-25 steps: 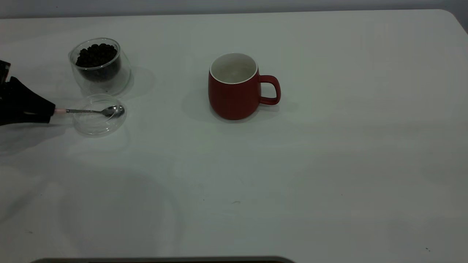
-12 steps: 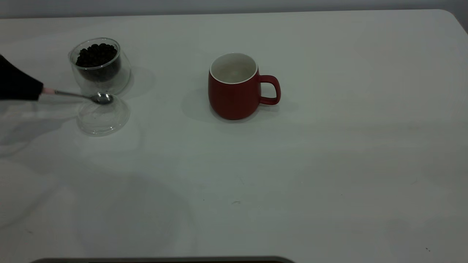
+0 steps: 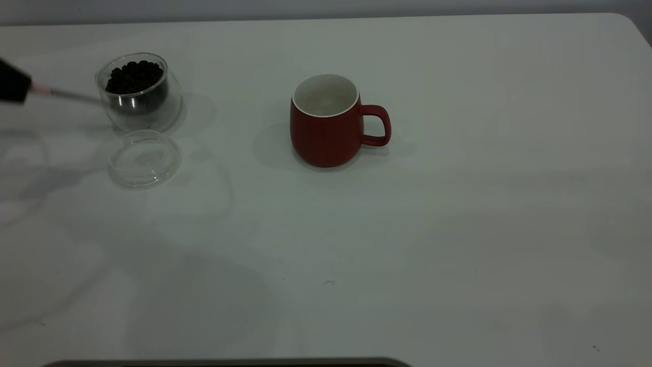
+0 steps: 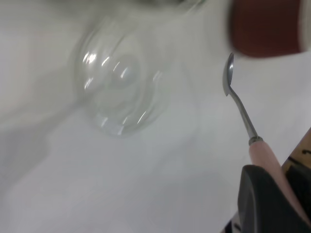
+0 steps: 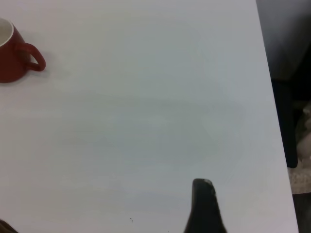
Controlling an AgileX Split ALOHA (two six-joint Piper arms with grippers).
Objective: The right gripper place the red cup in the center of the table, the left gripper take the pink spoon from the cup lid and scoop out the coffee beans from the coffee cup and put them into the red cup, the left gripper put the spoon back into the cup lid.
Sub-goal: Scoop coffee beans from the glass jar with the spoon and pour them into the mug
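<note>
spoon's up in my left claw, hanging beside the coffee cup.

my left gripper is clamped tight on the pink spoon by its handle, bowl right at the wall of the glass coffee cup full of coffee beans. the clear cup lid lies bare just in front. the red cup stands mid-table. my right gripper is parked well off; can't tell its fingers.
</note>
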